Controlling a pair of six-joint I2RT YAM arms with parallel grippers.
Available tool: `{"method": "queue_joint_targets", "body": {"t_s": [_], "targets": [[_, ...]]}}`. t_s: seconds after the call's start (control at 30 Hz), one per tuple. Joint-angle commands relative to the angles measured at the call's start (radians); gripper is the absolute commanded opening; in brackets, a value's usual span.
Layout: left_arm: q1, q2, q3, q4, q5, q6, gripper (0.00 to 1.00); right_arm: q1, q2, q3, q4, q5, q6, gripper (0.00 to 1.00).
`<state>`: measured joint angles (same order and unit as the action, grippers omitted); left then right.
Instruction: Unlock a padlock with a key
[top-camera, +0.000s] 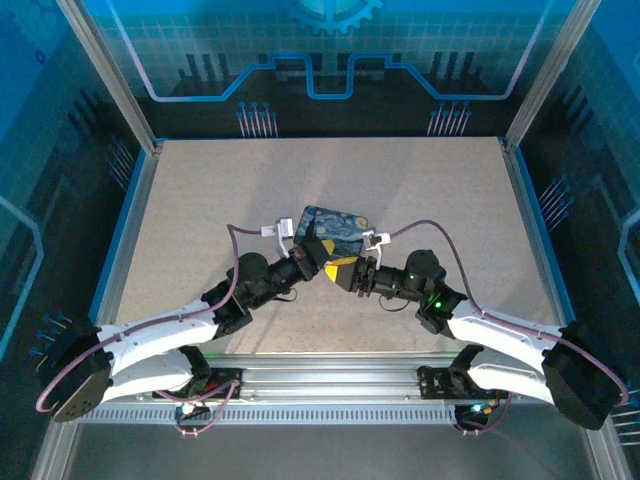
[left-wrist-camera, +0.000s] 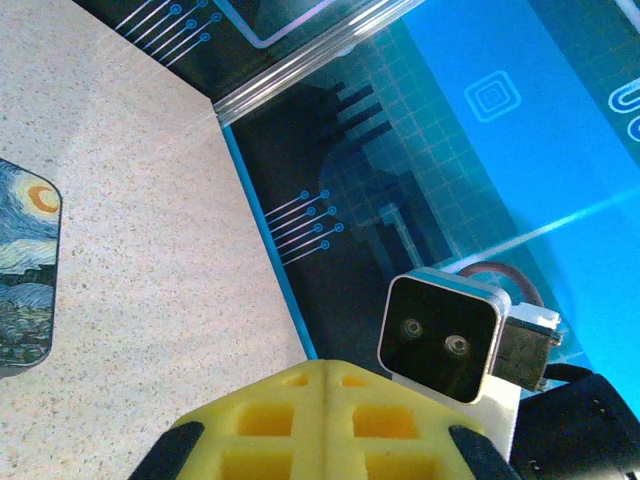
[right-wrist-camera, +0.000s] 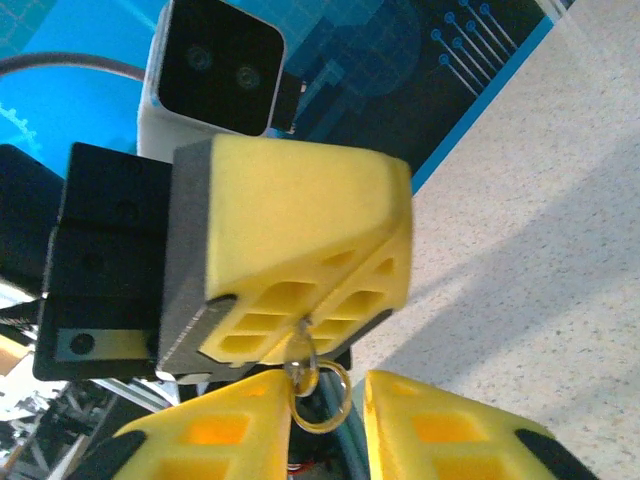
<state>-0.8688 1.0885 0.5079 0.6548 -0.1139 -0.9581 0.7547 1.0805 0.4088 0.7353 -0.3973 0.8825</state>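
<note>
Two sets of jaws met tip to tip over the speckled surface (top-camera: 200, 200), with the starry-night tin (top-camera: 338, 220) lying flat just beyond them and partly under the left jaws. The left jaws were clenched. Their yellow pads (right-wrist-camera: 300, 230) pressed flat together, and from the seam at their tips poked a thin silvery bit of metal, by its look the key (right-wrist-camera: 301, 345). A small wire ring (right-wrist-camera: 322, 398) dangled from it. The right jaws stood released just below that grip, with one pad (right-wrist-camera: 215, 440) on either side of a narrow gap. The ring hung down into this gap. Whether the ring touched either of those pads could not be told. From the left wrist view the clenched pads again showed a closed seam. There the tin sat on the surface off to the left of the left jaws, and the right arm's wrist camera (left-wrist-camera: 440, 340) faced them from just beyond their tips. From above, both arms reached inward from the near corners, and the two sets of jaws were nearly touching at the middle.
</note>
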Motion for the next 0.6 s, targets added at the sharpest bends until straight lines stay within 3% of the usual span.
{"method": "queue_joint_targets", "body": {"t_s": [0.0,0.23,0.37,0.5,0.57], "targets": [[-0.010,0.004,0.020,0.027,-0.013,0.023,0.00,0.013,0.009,0.032,0.032,0.011,-0.001,0.18],[-0.009,-0.015,0.024,-0.019,-0.012,0.043,0.02,0.014,-0.048,0.058,-0.121,0.037,-0.088,0.03],[-0.009,-0.081,0.040,-0.139,-0.042,0.081,0.30,0.017,-0.100,0.101,-0.337,0.091,-0.220,0.00],[-0.005,-0.192,0.081,-0.392,-0.130,0.083,0.61,0.046,-0.114,0.202,-0.673,0.205,-0.454,0.00],[0.000,-0.247,0.110,-0.533,-0.171,0.062,0.67,0.061,-0.105,0.252,-0.784,0.269,-0.561,0.00]]}}
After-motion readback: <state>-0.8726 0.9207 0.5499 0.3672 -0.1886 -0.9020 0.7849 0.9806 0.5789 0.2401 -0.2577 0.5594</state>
